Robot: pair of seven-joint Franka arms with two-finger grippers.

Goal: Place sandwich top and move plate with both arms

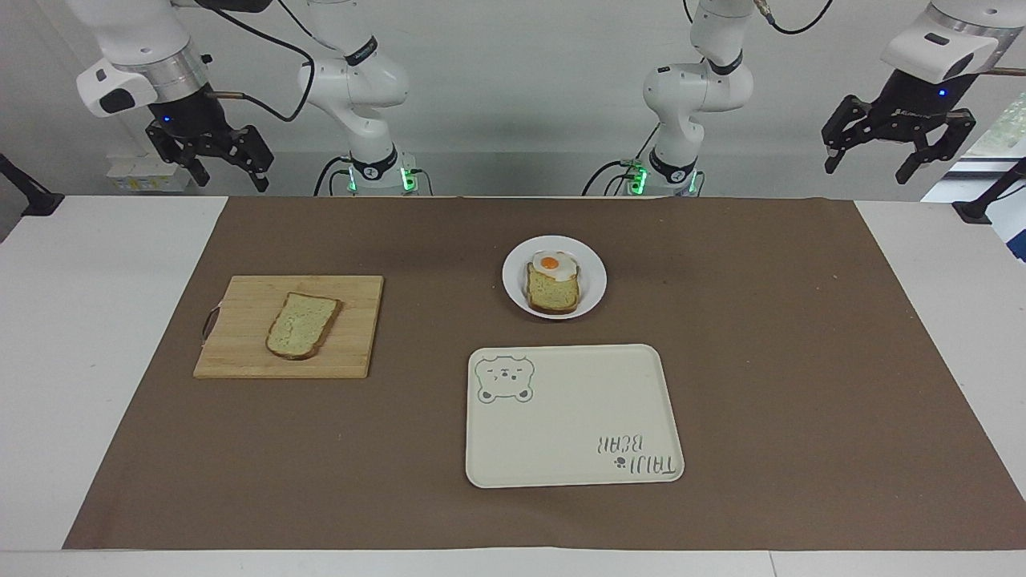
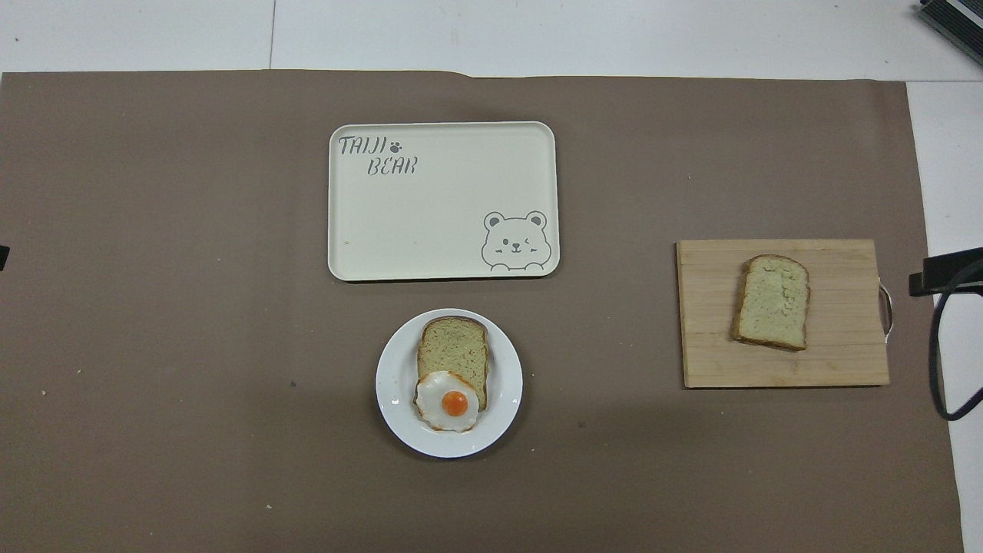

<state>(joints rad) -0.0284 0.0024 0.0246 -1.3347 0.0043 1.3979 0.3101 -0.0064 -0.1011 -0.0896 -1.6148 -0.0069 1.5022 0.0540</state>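
The sandwich top (image 1: pixel 302 324) (image 2: pixel 772 301), a plain bread slice, lies flat on a wooden cutting board (image 1: pixel 353 353) (image 2: pixel 706 361) toward the right arm's end of the table. The white plate (image 1: pixel 513 276) (image 2: pixel 392 384) sits mid-table and carries a bread slice (image 1: pixel 551 296) with a fried egg (image 1: pixel 551 264) on its robot-side end. My right gripper (image 1: pixel 228 172) hangs open and empty, high over the table's right end, beyond the board's handle. My left gripper (image 1: pixel 870 164) hangs open and empty, high above the other end of the table. Both are far from the food.
A cream rectangular tray (image 1: pixel 573 417) (image 2: pixel 441 215) with a bear drawing lies just farther from the robots than the plate. A brown mat (image 1: pixel 761 361) covers most of the white table. The board has a small metal handle (image 1: pixel 210 322) on its outer end.
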